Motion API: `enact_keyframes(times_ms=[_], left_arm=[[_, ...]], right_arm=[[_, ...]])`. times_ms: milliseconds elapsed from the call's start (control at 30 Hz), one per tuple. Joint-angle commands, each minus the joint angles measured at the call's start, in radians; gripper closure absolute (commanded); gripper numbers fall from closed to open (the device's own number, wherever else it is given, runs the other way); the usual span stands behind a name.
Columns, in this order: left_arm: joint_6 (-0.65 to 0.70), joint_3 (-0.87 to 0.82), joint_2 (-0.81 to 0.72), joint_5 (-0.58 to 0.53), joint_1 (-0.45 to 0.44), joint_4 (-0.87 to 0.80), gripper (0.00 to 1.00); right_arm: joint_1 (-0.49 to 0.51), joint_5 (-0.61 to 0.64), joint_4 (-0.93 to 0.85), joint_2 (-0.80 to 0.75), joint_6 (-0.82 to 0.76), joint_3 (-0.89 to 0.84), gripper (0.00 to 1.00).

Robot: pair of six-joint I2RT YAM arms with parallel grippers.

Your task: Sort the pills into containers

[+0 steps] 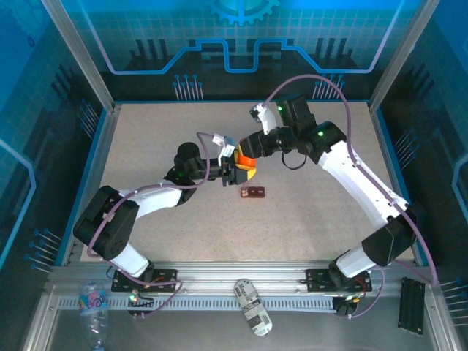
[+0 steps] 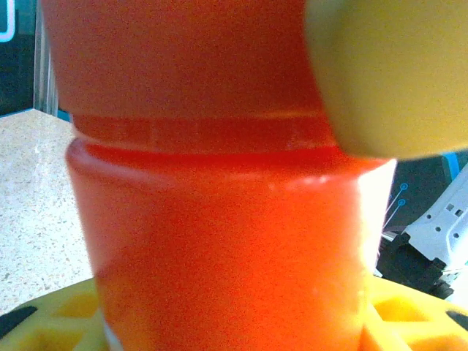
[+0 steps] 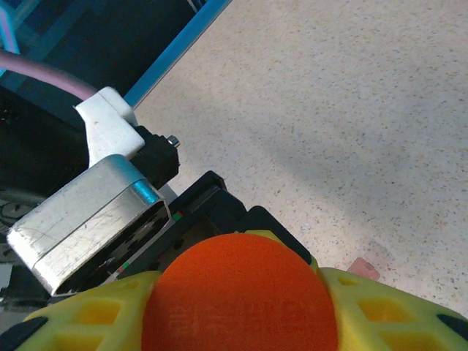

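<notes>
Bright, even overhead light; soft shadows on the counter [image 1: 307,212]. The orange bottle [image 2: 219,241] is blurred, glaring at right.

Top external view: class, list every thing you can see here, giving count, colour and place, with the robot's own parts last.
orange bottle: one, orange, over the table's middle, between the two grippers
containers: one two-cell box, dark maroon, flat on the table just nearer than the bottle
table: one, speckled beige, inside the blue-walled frame
plastic bottle: one, clear with a coloured label, on the near rail at the left
white bottle: one, white with grey print, lying on the near rail between the arm bases
black block: one, black, near-right corner
left gripper: one, yellow fingers, shut on the bottle's body
right gripper: one, yellow fingers, closed around the bottle's cap
</notes>
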Motion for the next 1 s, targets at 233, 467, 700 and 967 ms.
enact_keyframes(times_ms=[233,467,700,967], left_arm=[[0.077,-0.014,-0.025,-0.119,-0.002,0.06,0.56],[0.069,-0.089,-0.055,-0.147,-0.002,0.095,0.01],[0.062,-0.213,-0.124,-0.221,0.0,0.122,0.01],[0.098,-0.269,-0.199,-0.354,0.0,0.045,0.01]], right_arm=[[0.046,0.231,0.165,-0.085,0.171,-0.134,0.81],[-0.039,0.261,0.203,-0.095,0.155,-0.154,0.82],[-0.149,0.316,0.291,-0.122,0.127,-0.273,0.81],[-0.21,0.522,0.653,-0.196,0.022,-0.605,0.8]])
